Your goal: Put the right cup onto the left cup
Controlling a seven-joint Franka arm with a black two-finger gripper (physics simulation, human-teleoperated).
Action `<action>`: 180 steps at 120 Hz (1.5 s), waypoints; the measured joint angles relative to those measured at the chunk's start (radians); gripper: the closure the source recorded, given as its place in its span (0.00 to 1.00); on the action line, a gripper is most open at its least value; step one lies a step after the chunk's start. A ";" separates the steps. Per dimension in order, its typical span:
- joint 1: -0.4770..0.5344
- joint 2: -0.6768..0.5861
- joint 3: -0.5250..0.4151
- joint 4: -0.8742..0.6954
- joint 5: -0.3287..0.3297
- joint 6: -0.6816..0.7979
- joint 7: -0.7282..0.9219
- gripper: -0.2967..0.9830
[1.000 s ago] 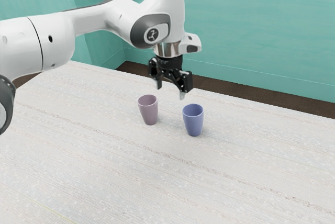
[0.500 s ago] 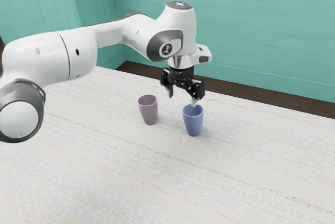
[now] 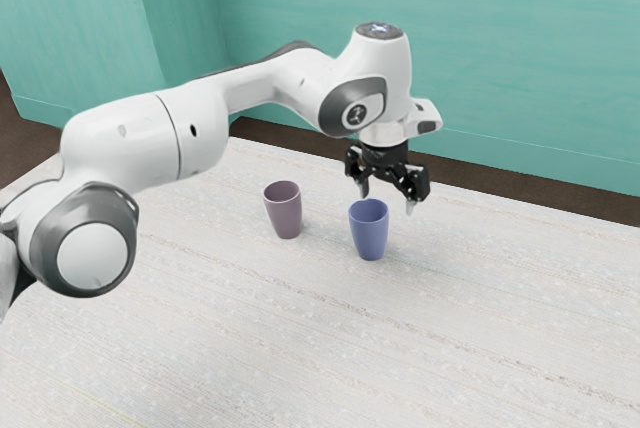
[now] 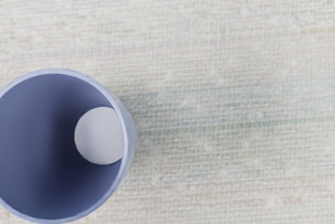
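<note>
Your pale table [image 3: 450,338] carries the blue cup [image 3: 369,234] upright, to the exterior view's right of the mauve cup [image 3: 284,212], also upright. You have the end effector [image 3: 387,199] above the table near the blue cup's rim, its fingers [image 3: 364,190] apart. Teal walls [image 3: 500,38] and dark floor [image 3: 600,205] lie beyond.

Blue cup [image 3: 369,233]: smooth plastic-look | table [image 3: 400,348]: matt, streaky, rough

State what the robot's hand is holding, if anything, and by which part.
Nothing is held: the hand is open, and the blue cup and mauve cup stand on the table.
</note>
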 joint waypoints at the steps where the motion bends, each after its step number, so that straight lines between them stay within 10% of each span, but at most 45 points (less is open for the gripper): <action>1: 0.000 0.003 0.000 0.001 0.001 0.000 0.000 0.23; 110: -0.001 0.114 0.017 0.026 0.036 0.074 -0.028 0.25; 180: 0.003 0.130 0.028 0.018 0.037 0.119 -0.034 0.75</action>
